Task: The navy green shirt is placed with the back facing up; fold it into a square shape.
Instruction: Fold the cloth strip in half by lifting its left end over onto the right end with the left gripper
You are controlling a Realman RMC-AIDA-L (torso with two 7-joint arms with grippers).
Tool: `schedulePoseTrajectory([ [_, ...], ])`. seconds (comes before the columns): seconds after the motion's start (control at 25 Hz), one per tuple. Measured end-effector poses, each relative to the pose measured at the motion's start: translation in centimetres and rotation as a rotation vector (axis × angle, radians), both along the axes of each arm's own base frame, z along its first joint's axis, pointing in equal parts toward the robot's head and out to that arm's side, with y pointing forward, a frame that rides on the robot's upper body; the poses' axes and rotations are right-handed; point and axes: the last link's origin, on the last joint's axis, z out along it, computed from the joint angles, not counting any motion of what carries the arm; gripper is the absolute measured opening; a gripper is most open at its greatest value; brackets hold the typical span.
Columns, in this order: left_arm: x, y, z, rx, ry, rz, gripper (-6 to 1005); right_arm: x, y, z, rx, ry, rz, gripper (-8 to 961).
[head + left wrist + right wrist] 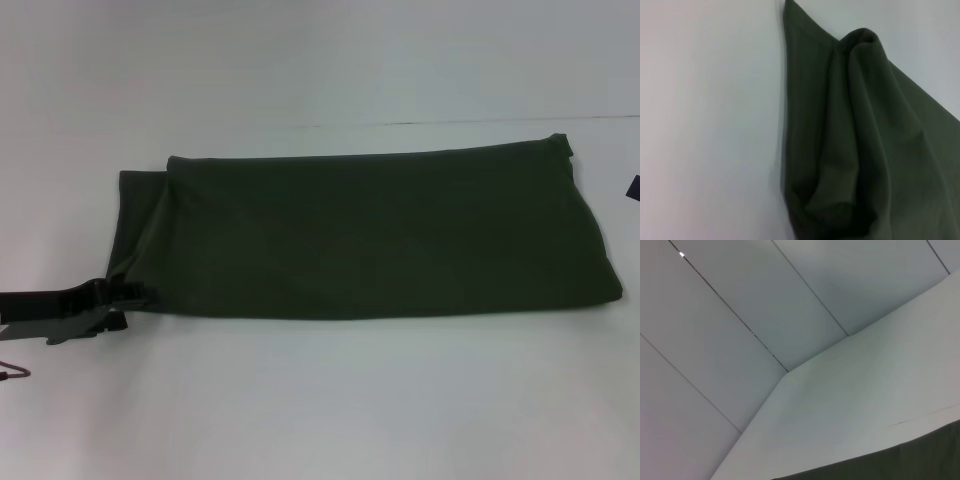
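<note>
At our left gripper (135,296): we are pinching the near-left corner of the navy green shirt (370,235), fingers clamped on cloth, ready for folding across.
Right gripper: we cannot tell whether it is open or closed.

Bright even light, soft focus throughout; faint shadow, perhaps, under shirt (380,235) edge.

text: none legible | labels: none | brands: none | numbers: none | signs: none | shirt (380,235): only plain dark green cloth showed in every view, no lettering on it | surface (320,400): plain white, unmarked
</note>
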Motion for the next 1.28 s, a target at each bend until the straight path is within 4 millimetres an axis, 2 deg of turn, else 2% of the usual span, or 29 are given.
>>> schedulePoseTrajectory([
  [1.28,-0.04,0.89,-0.09,0.024,0.044,0.003,679,0.07,-0.07,0.04,0.003,0.005,-0.005,912],
])
